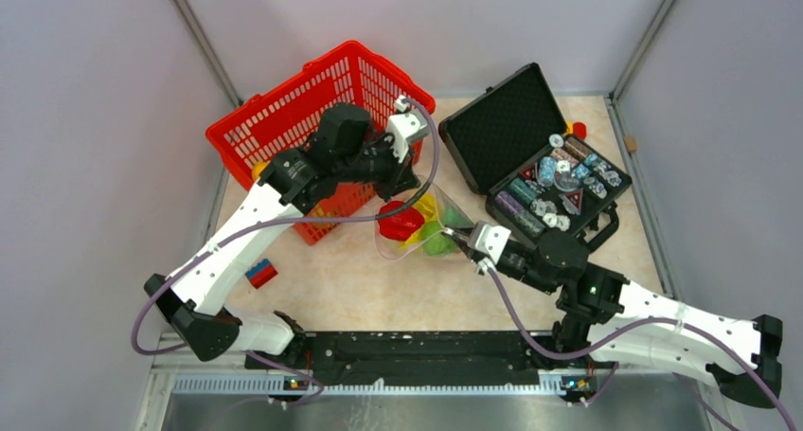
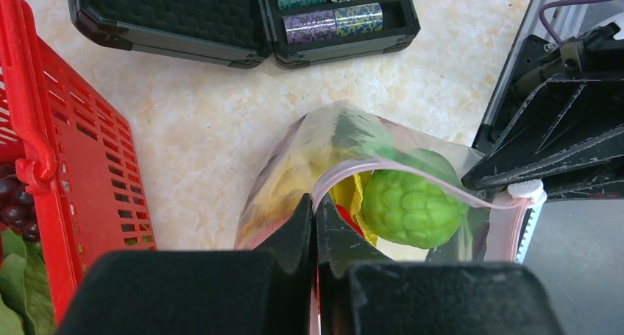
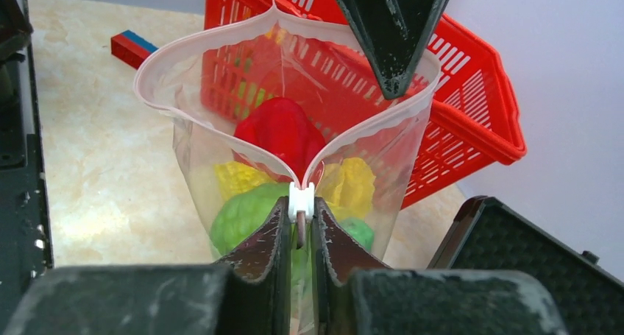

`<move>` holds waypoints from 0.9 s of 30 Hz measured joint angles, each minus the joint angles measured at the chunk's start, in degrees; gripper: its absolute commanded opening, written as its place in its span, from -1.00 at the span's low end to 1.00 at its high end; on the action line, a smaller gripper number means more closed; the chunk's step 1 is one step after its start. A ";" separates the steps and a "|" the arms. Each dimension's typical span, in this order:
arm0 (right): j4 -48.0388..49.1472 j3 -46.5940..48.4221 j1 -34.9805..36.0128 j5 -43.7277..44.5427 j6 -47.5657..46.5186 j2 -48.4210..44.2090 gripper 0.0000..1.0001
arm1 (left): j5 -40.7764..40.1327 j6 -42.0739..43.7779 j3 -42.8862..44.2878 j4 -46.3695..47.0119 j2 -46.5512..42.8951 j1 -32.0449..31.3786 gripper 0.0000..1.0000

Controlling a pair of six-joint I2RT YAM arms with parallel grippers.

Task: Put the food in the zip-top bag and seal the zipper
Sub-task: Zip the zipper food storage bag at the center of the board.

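Two grippers hold the zip-top bag (image 3: 193, 162) upright between them near the middle of the table (image 1: 360, 289), just in front of the red mesh basket (image 1: 284, 128). We see the left gripper (image 2: 315, 216) with its jaws pressed together on the far end of the zipper (image 3: 141, 85), pinching the pale pink strip and the clear film under it. The right gripper (image 3: 300, 221) sits at the opposite end, its jaws closed in on the white slider (image 3: 302, 197), with the strip and clear film just under it also between them. Between the two pinches the mouth gapes. The two sides of the strip bow apart into a wide loop, so the zipper is not yet sealed.

Inside the bag we find several toy foods lying together low down. A red piece (image 3: 283, 132) sits toward the side nearer the left gripper, and a green round fruit (image 2: 410, 206) with a bumpy skin lies near the right gripper. Yellow pieces (image 3: 352, 184) lie on either side.

Dark grapes (image 2: 11, 202) and green pieces (image 2: 15, 291) lie in the basket, outside the bag. Beyond the bag an open black case (image 1: 497, 128) holds rows of poker chips (image 1: 554, 180). A small red-and-blue block (image 1: 261, 273) rests on the table near the left arm, well apart from the bag.
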 measured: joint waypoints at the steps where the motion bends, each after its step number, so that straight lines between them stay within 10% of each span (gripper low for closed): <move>1: 0.42 0.00 -0.02 0.07 0.04 -0.04 -1.00 | 0.00 -0.04 -0.02 0.02 0.00 0.04 -1.00; 14: 1.79 -1.42 -0.11 2.82 -0.79 -1.60 -0.46 | 0.35 -0.61 -0.07 0.02 0.00 1.07 -1.00; 27: 0.87 -1.42 -0.11 3.04 -1.22 -0.46 -0.37 | 1.25 -0.90 -0.07 0.02 -0.02 1.84 -1.00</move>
